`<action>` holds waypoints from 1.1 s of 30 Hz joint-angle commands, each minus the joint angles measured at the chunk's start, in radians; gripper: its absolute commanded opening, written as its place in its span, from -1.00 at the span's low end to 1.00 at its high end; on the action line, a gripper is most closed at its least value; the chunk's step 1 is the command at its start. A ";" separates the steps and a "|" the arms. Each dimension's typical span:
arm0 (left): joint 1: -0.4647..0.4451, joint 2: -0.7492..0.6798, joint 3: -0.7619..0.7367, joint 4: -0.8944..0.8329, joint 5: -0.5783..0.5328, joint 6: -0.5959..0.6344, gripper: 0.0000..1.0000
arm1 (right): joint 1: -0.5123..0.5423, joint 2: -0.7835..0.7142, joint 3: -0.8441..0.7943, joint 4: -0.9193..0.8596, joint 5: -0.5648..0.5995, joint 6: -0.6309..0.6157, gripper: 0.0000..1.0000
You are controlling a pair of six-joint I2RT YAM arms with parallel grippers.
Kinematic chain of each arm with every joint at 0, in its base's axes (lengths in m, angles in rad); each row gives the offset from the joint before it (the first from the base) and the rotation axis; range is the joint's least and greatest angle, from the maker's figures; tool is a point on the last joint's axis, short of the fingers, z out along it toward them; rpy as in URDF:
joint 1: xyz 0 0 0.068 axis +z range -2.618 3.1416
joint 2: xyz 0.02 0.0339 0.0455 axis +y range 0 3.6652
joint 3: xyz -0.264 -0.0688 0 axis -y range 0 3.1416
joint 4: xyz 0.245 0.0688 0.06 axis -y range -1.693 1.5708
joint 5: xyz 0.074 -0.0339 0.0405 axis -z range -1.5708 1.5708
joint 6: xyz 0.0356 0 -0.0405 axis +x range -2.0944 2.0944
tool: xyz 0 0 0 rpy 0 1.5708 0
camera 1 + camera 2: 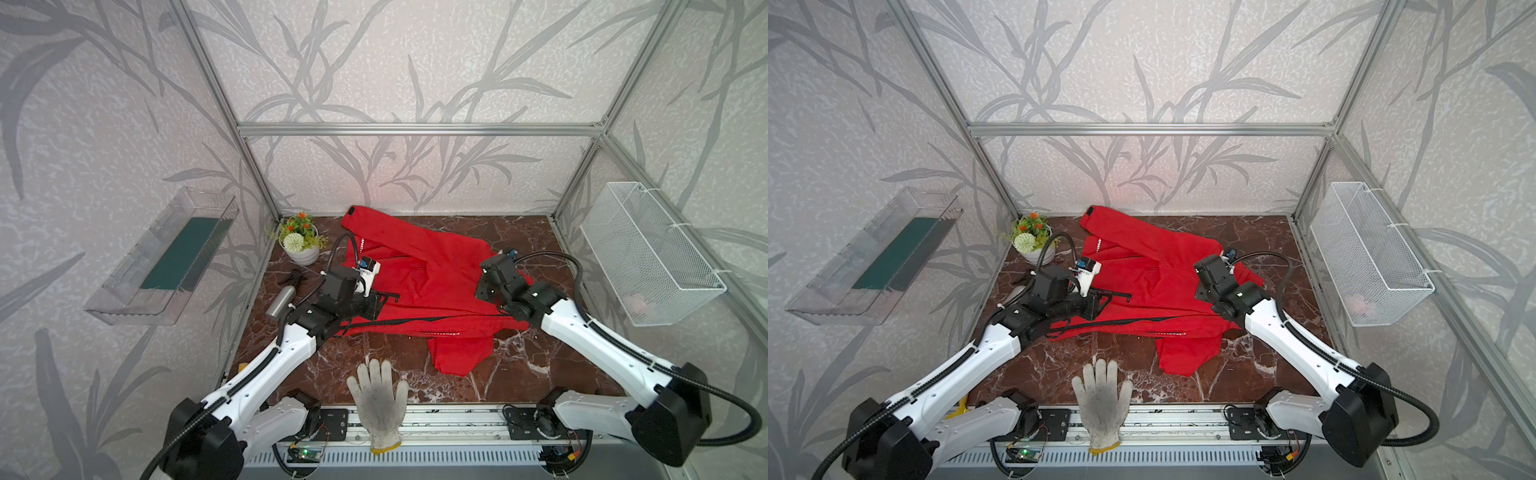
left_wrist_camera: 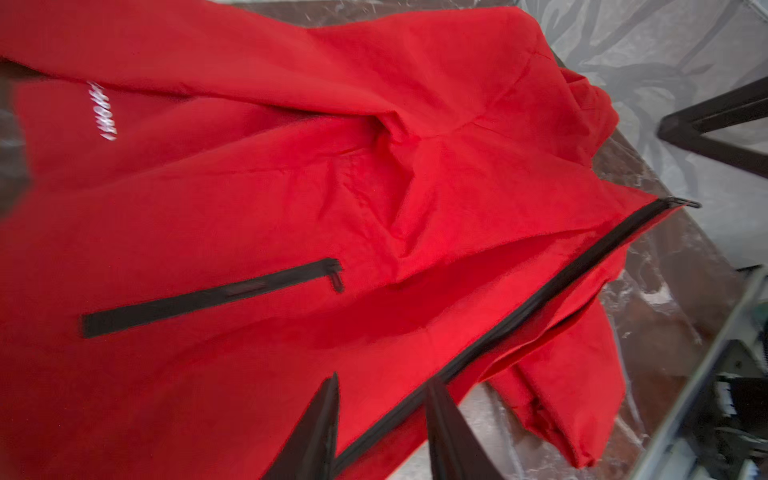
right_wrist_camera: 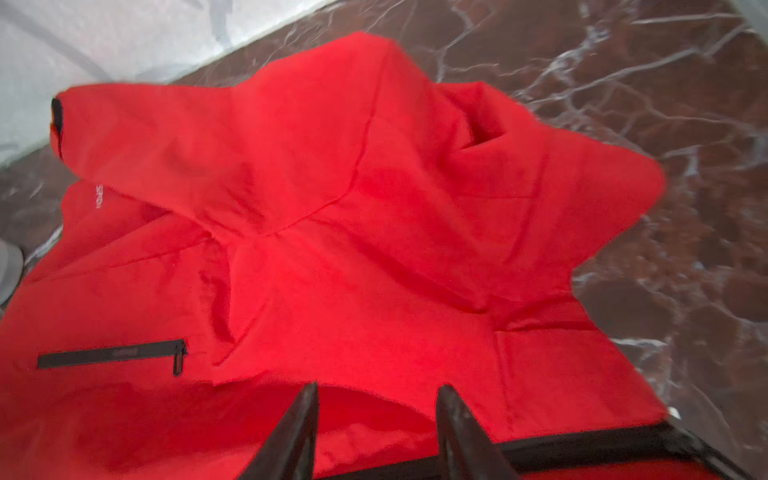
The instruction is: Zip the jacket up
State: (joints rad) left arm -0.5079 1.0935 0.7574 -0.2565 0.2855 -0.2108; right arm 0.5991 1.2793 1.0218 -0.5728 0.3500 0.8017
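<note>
- Red jacket spread mid-frame on the marbled table in both top views; white glove near the lower edge, apart from it.
- Left wrist view: left gripper at lower centre, fingers parted, over the black front zipper, seemingly clear of the cloth.
- Right wrist view: right gripper at lower centre, fingers parted above the jacket's red cloth; edges blurred.

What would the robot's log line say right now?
jacket: spread out, rumpled | front zipper: looks closed | left end effector: open, near zipper | right end effector: open, over jacket
</note>
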 commanded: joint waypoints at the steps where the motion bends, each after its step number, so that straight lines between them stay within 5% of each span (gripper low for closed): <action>1: -0.088 0.050 0.000 0.131 -0.026 -0.079 -0.50 | 0.011 0.066 0.038 -0.005 -0.060 -0.021 -0.40; 4: -0.151 0.117 -0.005 0.214 -0.037 -0.130 -0.62 | 0.013 0.081 0.012 0.013 -0.090 -0.009 -0.70; 7: -0.205 0.193 0.018 0.251 -0.046 -0.132 -0.71 | 0.014 0.093 -0.008 0.009 -0.117 -0.004 -0.80; 19: -0.282 0.295 0.038 0.253 -0.032 -0.137 -0.84 | 0.020 0.109 -0.086 -0.028 -0.219 0.032 -0.88; 33: -0.333 0.328 0.050 0.184 -0.040 -0.149 -0.85 | 0.062 -0.046 -0.327 0.022 -0.181 0.161 -0.88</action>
State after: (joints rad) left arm -0.8318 1.4033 0.7811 -0.0406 0.2588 -0.3565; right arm 0.6559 1.2503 0.7345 -0.5606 0.1505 0.9237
